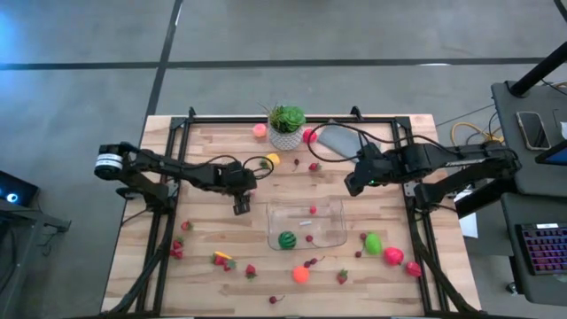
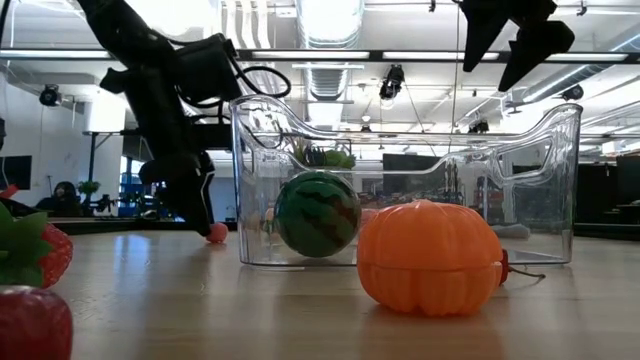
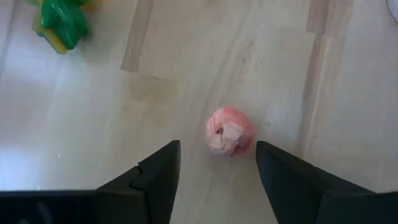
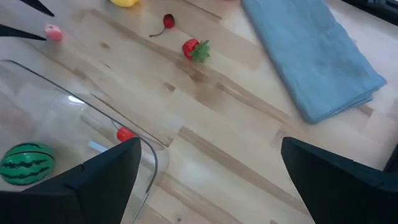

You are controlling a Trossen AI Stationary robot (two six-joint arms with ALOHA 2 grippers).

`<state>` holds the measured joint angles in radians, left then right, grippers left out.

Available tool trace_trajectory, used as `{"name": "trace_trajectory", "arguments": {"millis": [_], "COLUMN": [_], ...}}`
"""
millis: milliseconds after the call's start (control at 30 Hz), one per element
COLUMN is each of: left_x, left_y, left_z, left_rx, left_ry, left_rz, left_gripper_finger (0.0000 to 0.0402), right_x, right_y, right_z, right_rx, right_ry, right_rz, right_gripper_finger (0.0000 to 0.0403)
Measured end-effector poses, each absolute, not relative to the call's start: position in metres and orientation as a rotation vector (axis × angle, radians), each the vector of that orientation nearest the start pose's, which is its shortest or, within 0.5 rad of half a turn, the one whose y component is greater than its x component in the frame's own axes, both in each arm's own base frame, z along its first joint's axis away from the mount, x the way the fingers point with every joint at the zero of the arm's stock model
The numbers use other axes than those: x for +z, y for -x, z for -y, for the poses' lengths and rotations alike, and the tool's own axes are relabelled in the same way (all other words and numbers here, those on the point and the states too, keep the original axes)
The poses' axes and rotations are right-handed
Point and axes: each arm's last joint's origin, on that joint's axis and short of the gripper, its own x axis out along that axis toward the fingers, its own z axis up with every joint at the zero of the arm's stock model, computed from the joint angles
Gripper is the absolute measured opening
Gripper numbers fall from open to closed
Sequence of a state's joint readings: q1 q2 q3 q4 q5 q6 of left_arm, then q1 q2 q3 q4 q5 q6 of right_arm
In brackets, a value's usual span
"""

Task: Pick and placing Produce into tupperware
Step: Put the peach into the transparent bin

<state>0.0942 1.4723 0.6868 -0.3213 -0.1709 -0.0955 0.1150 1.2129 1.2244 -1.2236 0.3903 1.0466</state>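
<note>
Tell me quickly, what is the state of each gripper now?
Left gripper: open, empty, fingers either side of a small pink fruit on the table.
Right gripper: open, empty, above bare table beside the tupperware.

The wooden-plank table [image 1: 221, 282] stands on a grey floor [image 1: 80, 97] crossed by dark lines; at three o'clock a dark desk [image 1: 532, 151] carries a keyboard [image 1: 542, 250] with lit keys. Across the room, exposed ceiling ducts [image 2: 330, 25] and bright strip lights [image 2: 60, 52] run overhead; a person [image 2: 64, 192] sits at nine o'clock.
</note>
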Motion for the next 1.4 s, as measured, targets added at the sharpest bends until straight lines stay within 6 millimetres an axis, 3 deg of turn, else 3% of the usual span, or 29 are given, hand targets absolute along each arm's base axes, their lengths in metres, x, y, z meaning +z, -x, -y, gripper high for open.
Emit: {"name": "trace_trajectory", "arguments": {"millis": [467,700,967,1200,1300,1400], "left_x": [0.149,0.136,0.137,0.137,0.143,0.166], "left_y": [-0.254,-0.254,-0.259,-0.259,-0.260,-0.264], "left_z": [-0.033,-0.032,-0.033,-0.033,-0.033,-0.034], "left_rx": [0.246,0.230,0.230,0.228,0.232,0.256], "left_ry": [0.087,0.097,0.098,0.101,0.105,0.091], "left_rz": [-1.035,-1.085,-1.066,-1.061,-1.042,-0.948], "left_gripper_finger": [0.0128,0.0122,0.0118,0.0063,0.0051,0.0048], "right_x": [0.318,0.315,0.311,0.311,0.311,0.311], "right_y": [-0.205,-0.205,-0.206,-0.206,-0.206,-0.206], "right_z": [-0.013,-0.013,-0.013,-0.013,-0.013,-0.013], "right_rx": [-0.811,-0.816,-0.817,-0.816,-0.812,-0.806], "right_ry": [-0.605,-0.605,-0.614,-0.616,-0.619,-0.625], "right_rz": [-0.931,-0.937,-0.934,-0.934,-0.936,-0.942], "right_gripper_finger": [0.0380,0.0380,0.0380,0.0380,0.0380,0.0380]}}
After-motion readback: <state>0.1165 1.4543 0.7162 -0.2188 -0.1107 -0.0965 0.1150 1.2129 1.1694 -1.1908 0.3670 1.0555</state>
